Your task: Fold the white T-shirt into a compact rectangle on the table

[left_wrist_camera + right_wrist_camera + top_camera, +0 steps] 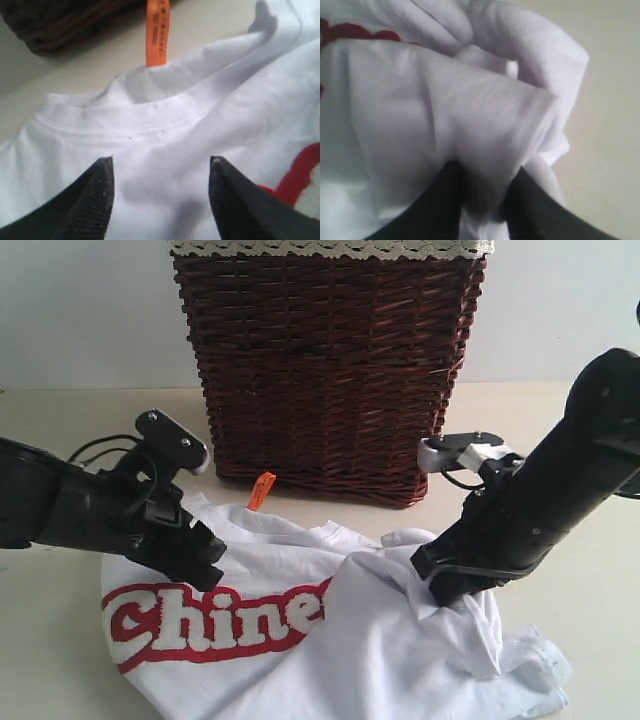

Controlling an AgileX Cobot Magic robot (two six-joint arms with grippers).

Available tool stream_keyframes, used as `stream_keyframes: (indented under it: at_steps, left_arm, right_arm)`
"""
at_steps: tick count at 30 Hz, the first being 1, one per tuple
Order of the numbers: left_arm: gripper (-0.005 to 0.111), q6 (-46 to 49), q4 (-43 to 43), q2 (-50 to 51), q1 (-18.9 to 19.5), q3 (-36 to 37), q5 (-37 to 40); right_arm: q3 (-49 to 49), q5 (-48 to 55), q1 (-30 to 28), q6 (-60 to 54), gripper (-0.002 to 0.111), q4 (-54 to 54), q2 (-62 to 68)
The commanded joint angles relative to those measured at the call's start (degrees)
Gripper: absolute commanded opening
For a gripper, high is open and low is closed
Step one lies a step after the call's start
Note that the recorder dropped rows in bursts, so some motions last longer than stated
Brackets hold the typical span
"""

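White T-shirt (300, 670) lies crumpled, chest side up, on the table (50, 660) in front of the wicker basket (330, 370), collar and orange tag (260, 490) toward the basket. The red-edged lettering (215, 620) is partly covered by a raised ridge of cloth.

Left gripper (160, 167): jaws parted, poised over the fabric just below the neckband, holding nothing.

Right gripper (482, 172): jaws closing on a thick bunched fold near the shirt's middle, lifted clear of the table.

Findings, as judgement:
- The bunched fold appears to hold several layers. A pull from here would likely drag the whole garment instead of turning one flap.
- With the collar side unheld, nothing anchors the shirt, so it may slide or skew.
- Wrinkles on the right side could be trapped inside any fold.
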Motion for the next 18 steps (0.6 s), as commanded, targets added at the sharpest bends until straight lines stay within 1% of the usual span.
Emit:
stream_keyframes:
  at_steps: [1,3,5,7,8,10,14,16,18]
  left_arm:
    - [0.047,0.01,-1.48,5.44,-0.13,-2.62,-2.45]
    - [0.037,0.01,-2.23,7.34,-0.13,-4.07,-4.35]
    - [0.023,0.01,-2.36,9.03,-0.13,-5.42,-5.77]
    - [0.004,-0.24,-3.58,10.37,-0.13,-6.34,-7.72]
    - [0.000,-0.24,-3.89,10.81,-0.13,-6.54,-8.81]
    - [0.000,-0.76,-3.89,11.30,-0.13,-6.64,-11.45]
    - [0.000,-1.59,-5.42,11.21,-0.13,-6.64,-23.78]
    - [0.000,-1.48,-5.42,10.13,-0.13,-6.49,-28.22]
    - [0.000,-2.63,-5.42,8.33,-0.13,-5.45,-30.23]
  right_arm:
    - [0.27,-0.57,0.23,-0.59,0.000,-2.27,2.50]
    - [-0.36,-0.57,0.23,-0.59,0.000,-4.28,2.50]
    - [-1.66,-0.34,0.23,1.99,0.000,-7.88,2.50]
    - [-2.85,-0.17,0.23,6.60,0.000,-12.54,1.94]
    - [-3.56,-0.17,0.23,8.73,0.000,-15.25,1.39]
    - [-4.83,-0.40,0.23,13.28,0.000,-21.08,0.50]
    - [-7.89,-1.84,0.23,27.09,0.000,-35.54,-1.13]
    - [-9.17,-3.00,0.23,34.17,0.000,-41.63,-1.27]
    - [-10.37,-3.58,0.23,39.87,0.000,-47.03,-1.27]
